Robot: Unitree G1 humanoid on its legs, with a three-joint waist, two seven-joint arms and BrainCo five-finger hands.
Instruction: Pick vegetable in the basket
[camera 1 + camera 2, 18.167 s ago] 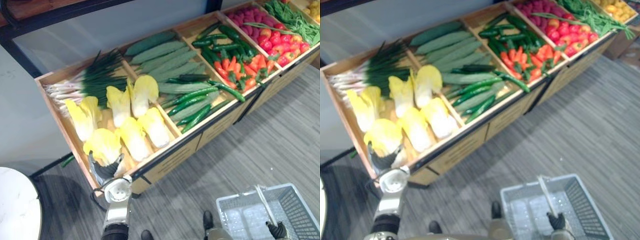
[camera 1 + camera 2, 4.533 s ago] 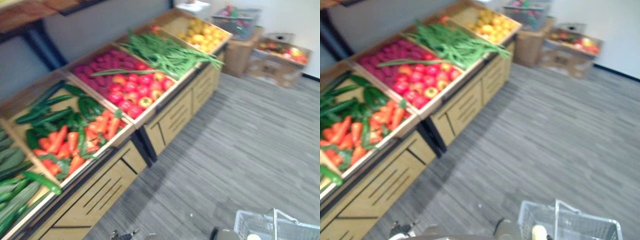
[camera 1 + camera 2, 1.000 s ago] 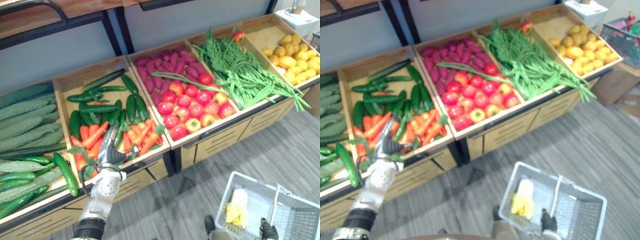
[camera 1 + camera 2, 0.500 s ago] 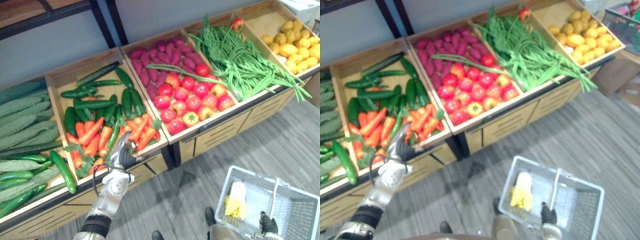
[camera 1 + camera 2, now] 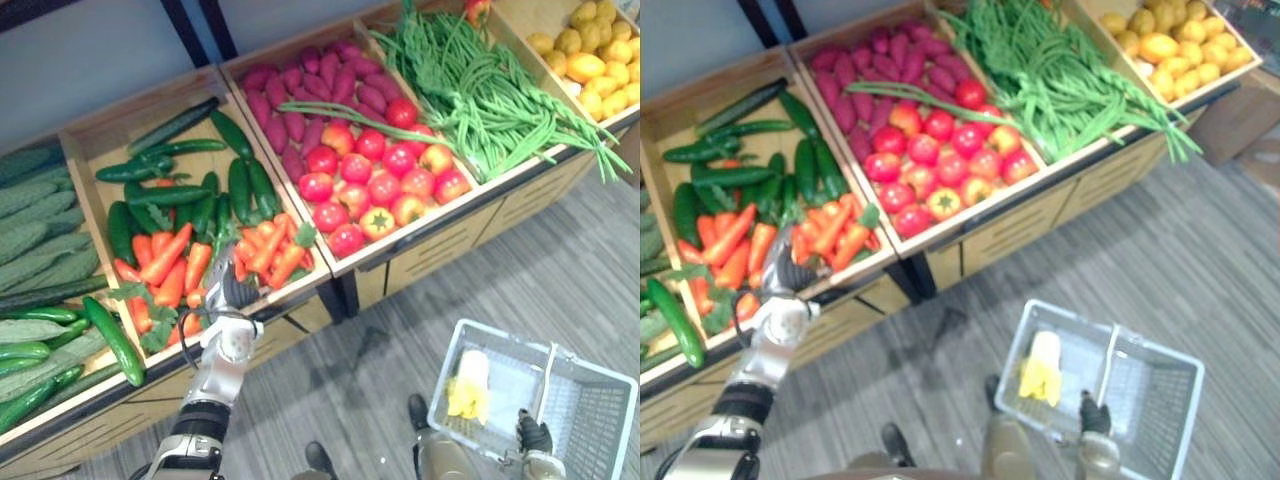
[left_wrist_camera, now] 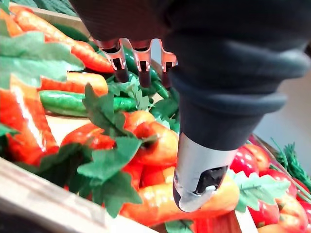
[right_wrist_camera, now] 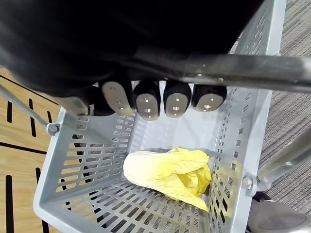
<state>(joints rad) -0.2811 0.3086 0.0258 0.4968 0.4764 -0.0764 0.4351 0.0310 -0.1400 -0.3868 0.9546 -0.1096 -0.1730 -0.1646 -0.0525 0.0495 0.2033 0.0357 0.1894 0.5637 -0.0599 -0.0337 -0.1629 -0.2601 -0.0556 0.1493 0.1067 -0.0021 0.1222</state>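
- L hand (image 5: 228, 292), fingers apart, over carrots (image 5: 268, 248) at crate (image 5: 120, 125) front edge, prob. lining up a grab.
- R hand (image 7: 146, 99) clamped on basket handle (image 7: 243, 70); basket (image 7: 243, 145) w/ cabbage (image 7: 167, 172) hangs ready.

Wooden produce stand (image 5: 440, 250); grey striped floor (image 5: 580, 270).

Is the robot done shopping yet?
Not yet. One cabbage already lies in the basket, which the right hand holds by its handle. The open left hand is over the carrots, gripping nothing. Grabbing one and dropping it in is left.
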